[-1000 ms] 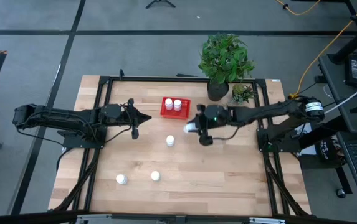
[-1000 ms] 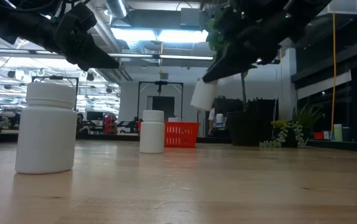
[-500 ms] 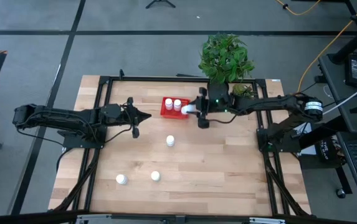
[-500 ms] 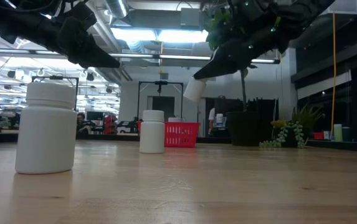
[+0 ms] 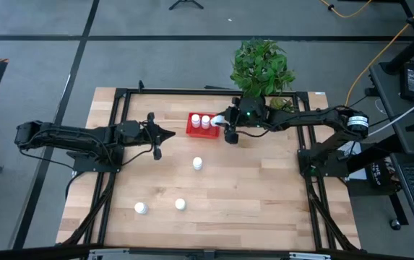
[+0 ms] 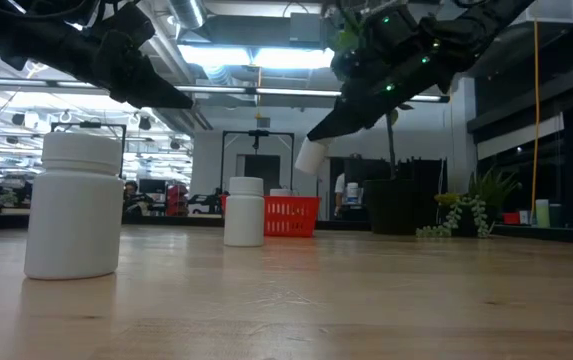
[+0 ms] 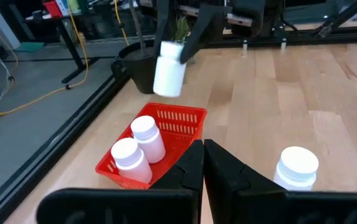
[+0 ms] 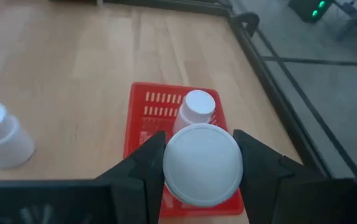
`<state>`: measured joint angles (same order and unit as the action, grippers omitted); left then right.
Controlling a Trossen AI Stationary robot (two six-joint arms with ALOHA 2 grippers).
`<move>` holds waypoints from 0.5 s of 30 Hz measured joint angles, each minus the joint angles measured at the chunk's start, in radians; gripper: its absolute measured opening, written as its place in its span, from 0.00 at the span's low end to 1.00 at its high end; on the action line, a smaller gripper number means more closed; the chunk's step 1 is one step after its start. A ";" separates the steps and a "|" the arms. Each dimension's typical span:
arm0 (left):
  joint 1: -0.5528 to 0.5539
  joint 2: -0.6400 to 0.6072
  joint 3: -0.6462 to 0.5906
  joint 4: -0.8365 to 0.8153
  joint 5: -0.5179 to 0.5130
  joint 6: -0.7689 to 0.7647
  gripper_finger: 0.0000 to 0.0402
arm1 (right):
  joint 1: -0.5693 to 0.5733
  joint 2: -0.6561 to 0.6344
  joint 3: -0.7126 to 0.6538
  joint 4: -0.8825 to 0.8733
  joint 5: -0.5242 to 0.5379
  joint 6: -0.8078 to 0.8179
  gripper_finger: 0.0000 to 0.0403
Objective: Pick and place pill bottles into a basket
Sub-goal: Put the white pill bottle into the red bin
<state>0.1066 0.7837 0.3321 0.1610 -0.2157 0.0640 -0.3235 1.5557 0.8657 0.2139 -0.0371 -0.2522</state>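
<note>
The red basket [image 5: 203, 125] stands at the table's far middle with two white pill bottles [image 5: 201, 120] upright in it. My right gripper [image 5: 224, 124] is shut on a third bottle [image 5: 220, 120] just above the basket's right end; the bottle also shows in the low view [image 6: 310, 157]. Three more bottles stand on the table: one in the middle [image 5: 197, 164] and two near the front left [image 5: 180, 205] [image 5: 141, 208]. My left gripper [image 5: 167, 135] is shut and empty, held above the table left of the basket. My right gripper pinches the bottle between its two fingers [image 8: 150, 163], one on each side of its round wall [image 8: 167, 163]. The fingers slant down from the table's right. The bottle is lifted clear and hangs tilted below the fingertips [image 6: 310, 157], over the basket's right end [image 7: 190, 118].
A dark pot with a green plant [image 5: 259, 68] stands just behind my right arm at the far edge, with a smaller plant [image 5: 282, 108] to its right. A black frame [image 5: 120, 94] runs around the table. Bare wood [image 5: 264, 195] lies on the near right.
My right gripper has carried the bottle from the table's middle toward the far edge and left, up to the basket's right end. The bottle has stayed lifted and tilted in the fingers.
</note>
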 joint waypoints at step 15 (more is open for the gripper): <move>0.000 0.000 0.000 -0.008 0.000 0.002 0.00 | -0.002 0.154 0.220 -0.258 0.081 0.018 0.37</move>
<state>0.1066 0.7834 0.3321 0.1529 -0.2156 0.0662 -0.3256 1.7092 1.0859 -0.0439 0.0441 -0.2347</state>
